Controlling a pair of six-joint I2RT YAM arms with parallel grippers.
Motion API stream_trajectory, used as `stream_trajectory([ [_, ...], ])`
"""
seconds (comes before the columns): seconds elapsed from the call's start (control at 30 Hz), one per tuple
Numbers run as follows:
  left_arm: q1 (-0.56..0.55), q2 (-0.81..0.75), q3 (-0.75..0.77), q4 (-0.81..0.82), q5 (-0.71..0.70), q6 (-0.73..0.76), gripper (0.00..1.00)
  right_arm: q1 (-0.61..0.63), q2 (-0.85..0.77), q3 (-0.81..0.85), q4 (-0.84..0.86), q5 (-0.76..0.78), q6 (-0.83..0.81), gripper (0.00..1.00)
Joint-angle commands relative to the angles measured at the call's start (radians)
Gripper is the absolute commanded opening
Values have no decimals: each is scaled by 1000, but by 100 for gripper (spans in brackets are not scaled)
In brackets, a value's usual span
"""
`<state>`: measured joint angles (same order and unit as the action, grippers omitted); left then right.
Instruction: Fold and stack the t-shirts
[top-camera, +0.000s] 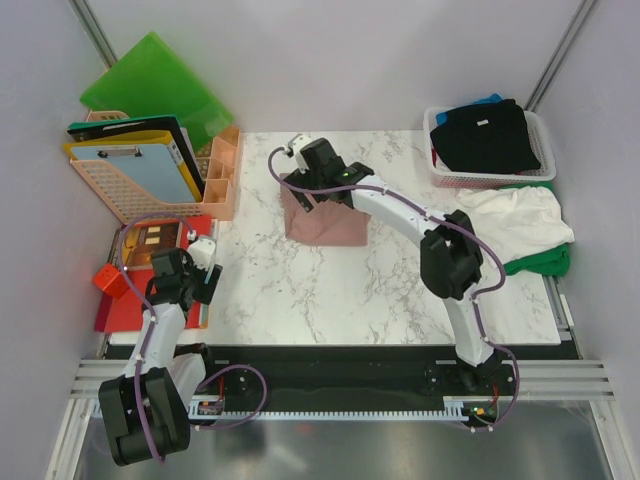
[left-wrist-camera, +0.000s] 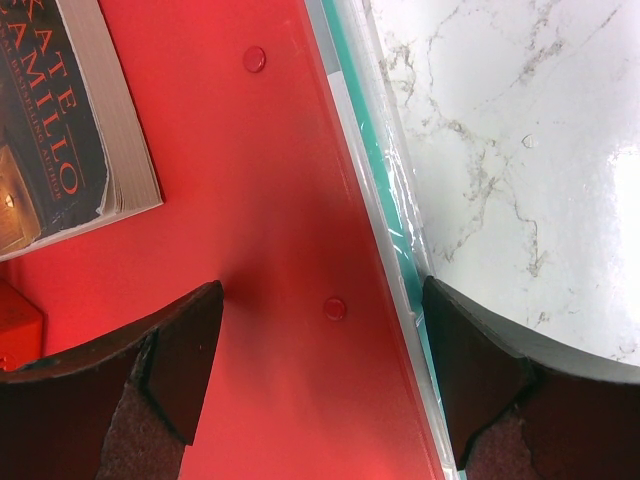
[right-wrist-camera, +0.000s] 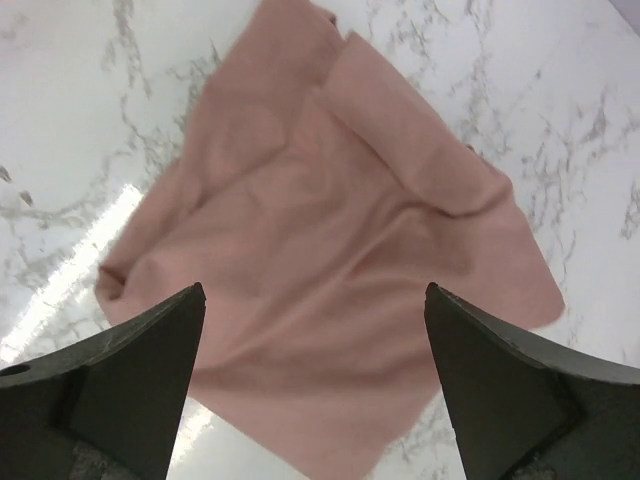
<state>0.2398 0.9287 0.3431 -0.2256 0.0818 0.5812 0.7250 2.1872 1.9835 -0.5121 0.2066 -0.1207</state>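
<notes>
Left gripper (left-wrist-camera: 320, 297), right gripper (right-wrist-camera: 315, 295) both spread; one pink t-shirt (right-wrist-camera: 330, 200) on table (right-wrist-camera: 60, 70).

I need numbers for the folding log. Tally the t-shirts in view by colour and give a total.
pink t-shirt: 1
black t-shirt: 1
blue t-shirt: 1 (only an edge shows behind the black one)
white t-shirt: 1
green t-shirt: 1
Total: 5

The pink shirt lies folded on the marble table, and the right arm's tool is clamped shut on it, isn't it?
Not quite. The pink shirt does lie folded on the marble table, but the right tool is open, not clamped shut. Its fingers are spread wide and grip nothing. The right wrist view shows this.
</notes>
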Motion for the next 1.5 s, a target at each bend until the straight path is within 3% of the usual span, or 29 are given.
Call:
stream_trajectory([
  [0.0, 7, 27, -29, -46, -48, -7, 87, -88, -84, -110, 43, -16, 13, 98],
  [0.23, 6, 12, -32, -54, -59, -6, 87, -220, 84, 23, 41, -128, 35, 98],
  [0.37, 6, 5, -33, -57, -60, -6, 88, -248, 187, 142, 21, -156, 46, 98],
  [0.5, 6, 18, -30, -57, -59, -7, 87, -248, 206, 155, 47, -145, 29, 98],
  [0.9, 4, 27, -29, -54, -62, -9, 87, -245, 135, 22, 214, 45, -22, 98],
  [1.33, 6, 41, -26, -52, -54, -9, 87, -176, -153, -190, 287, -1, -51, 98],
  [1.47, 6, 44, -26, -52, -53, -9, 87, -160, -190, -152, 169, -147, 22, 98],
])
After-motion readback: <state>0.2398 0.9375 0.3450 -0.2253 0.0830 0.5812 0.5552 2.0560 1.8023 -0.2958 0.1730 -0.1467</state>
